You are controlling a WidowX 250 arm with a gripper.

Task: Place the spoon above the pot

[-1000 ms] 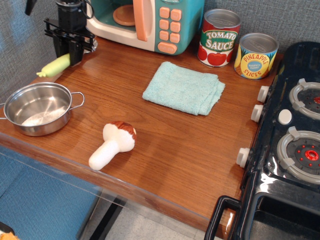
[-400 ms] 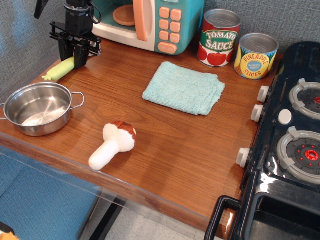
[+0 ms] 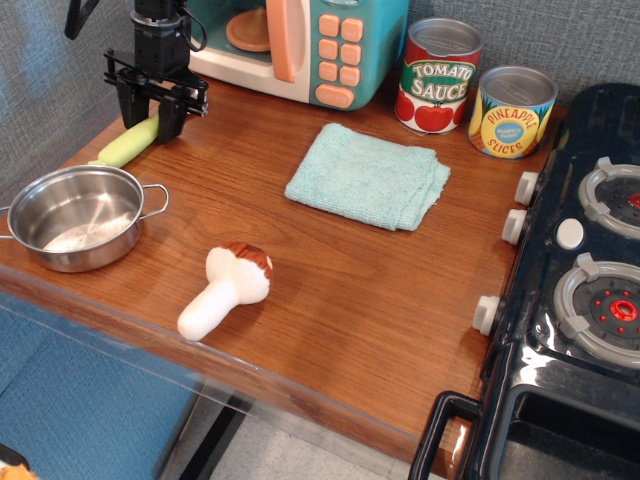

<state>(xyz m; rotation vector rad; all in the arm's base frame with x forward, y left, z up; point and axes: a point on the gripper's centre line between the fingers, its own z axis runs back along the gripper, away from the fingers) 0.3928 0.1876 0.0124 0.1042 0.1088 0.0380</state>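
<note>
The spoon (image 3: 125,146) shows its pale yellow-green handle, lying slanted just behind the pot, nubbed end toward the table's left edge. Its metal bowl is hidden behind my gripper. My gripper (image 3: 148,124) hangs at the back left, in front of the toy microwave, with its two black fingers closed on the spoon's upper end. The pot (image 3: 75,216) is a shallow steel pan with wire loop handles. It stands empty at the front left, a short way in front of the spoon.
A white mushroom toy with a brown cap (image 3: 226,288) lies near the front edge. A folded teal cloth (image 3: 368,175) is mid-table. Two tin cans (image 3: 438,75) and a toy microwave (image 3: 300,45) line the back. A black toy stove (image 3: 580,280) fills the right side.
My gripper has moved a little to the right and toward the front with the spoon. The spoon's handle has shifted with it and now lies just behind the pot.
</note>
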